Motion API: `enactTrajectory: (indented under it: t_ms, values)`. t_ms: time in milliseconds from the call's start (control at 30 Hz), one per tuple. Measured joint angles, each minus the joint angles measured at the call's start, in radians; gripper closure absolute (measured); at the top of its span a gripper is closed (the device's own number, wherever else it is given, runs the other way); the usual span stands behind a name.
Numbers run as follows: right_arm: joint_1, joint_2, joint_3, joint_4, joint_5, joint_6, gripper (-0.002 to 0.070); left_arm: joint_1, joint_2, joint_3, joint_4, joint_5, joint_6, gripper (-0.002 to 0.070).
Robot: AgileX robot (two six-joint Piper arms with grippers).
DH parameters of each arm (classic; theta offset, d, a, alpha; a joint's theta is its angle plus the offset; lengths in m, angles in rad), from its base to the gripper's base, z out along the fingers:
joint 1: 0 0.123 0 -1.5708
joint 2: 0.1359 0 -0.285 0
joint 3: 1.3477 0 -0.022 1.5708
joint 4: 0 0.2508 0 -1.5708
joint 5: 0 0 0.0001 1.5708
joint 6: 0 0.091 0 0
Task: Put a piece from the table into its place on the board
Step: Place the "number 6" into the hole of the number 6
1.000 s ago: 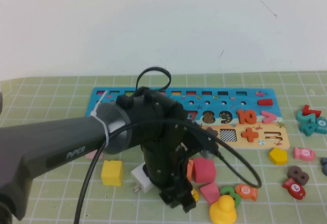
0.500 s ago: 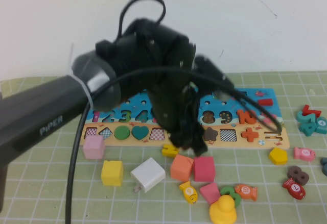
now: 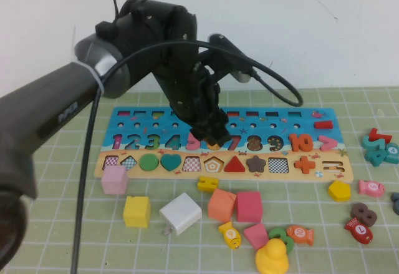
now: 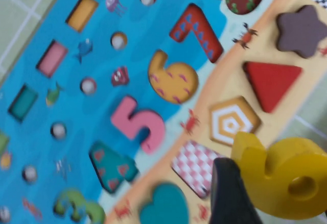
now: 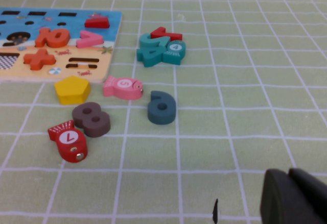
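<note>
Here, small flat yellow wooden 6 [image 4: 286, 175], pinched at its edges in the left gripper [image 3: 209, 130], hanging over the middle of the board [image 3: 131, 121], just near of its painted yellow 6 slot [image 4: 173, 78]. Likely light, stiff, a little slick; best held by the flat edges. Right gripper [image 5: 294, 196] parked low over the table [image 5: 230, 132], far right; fingers' state cannot tell.

In the high view the left arm [image 3: 156, 55] covers the board's [image 3: 324, 168] upper middle, and the left claw [image 3: 209, 133] hides the piece it carries — only the left wrist view shows the yellow 6 [image 4: 283, 175], cut off at the edge. The right claw [image 5: 294, 196] shows only as a dark corner. The digits on the pink and red fish [image 3: 300, 233] are 5 and 7.
</note>
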State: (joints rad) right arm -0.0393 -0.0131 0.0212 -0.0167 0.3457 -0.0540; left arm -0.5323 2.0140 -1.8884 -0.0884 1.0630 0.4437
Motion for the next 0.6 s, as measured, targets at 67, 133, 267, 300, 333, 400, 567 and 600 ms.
enactTrajectory:
  t_ms: [67,133,267,300,333,400,567,600]
  values:
    - [0.0,0.0,0.0,0.0,0.0,0.0,0.0678,0.016,0.037,-0.029,-0.026,0.005,0.06,0.034]
    - [0.0,0.0,0.0,0.0,0.0,0.0,0.0678,0.022,0.069,-0.053,-0.036,0.004,0.103,0.034]
    - [0.0,0.0,0.0,0.0,0.0,0.0,0.0678,0.025,0.129,-0.096,-0.036,-0.007,0.18,0.034]
    - [0.0,0.0,0.0,0.0,0.0,0.0,0.0678,0.025,0.14,-0.104,-0.037,-0.014,0.189,0.034]
    - [0.0,0.0,0.0,0.0,0.0,0.0,0.0678,0.025,0.153,-0.114,-0.037,-0.023,0.196,0.034]
    - [0.0,0.0,0.0,0.0,0.0,0.0,0.0678,0.025,0.174,-0.132,-0.035,-0.046,0.205,0.034]
    - [0.0,0.0,0.0,0.001,0.0,0.0,0.0678,0.025,0.21,-0.153,-0.003,-0.094,0.263,0.034]
    - [0.0,0.0,0.0,0.001,0.0,0.0,0.0678,0.025,0.216,-0.155,0.004,-0.104,0.289,0.034]
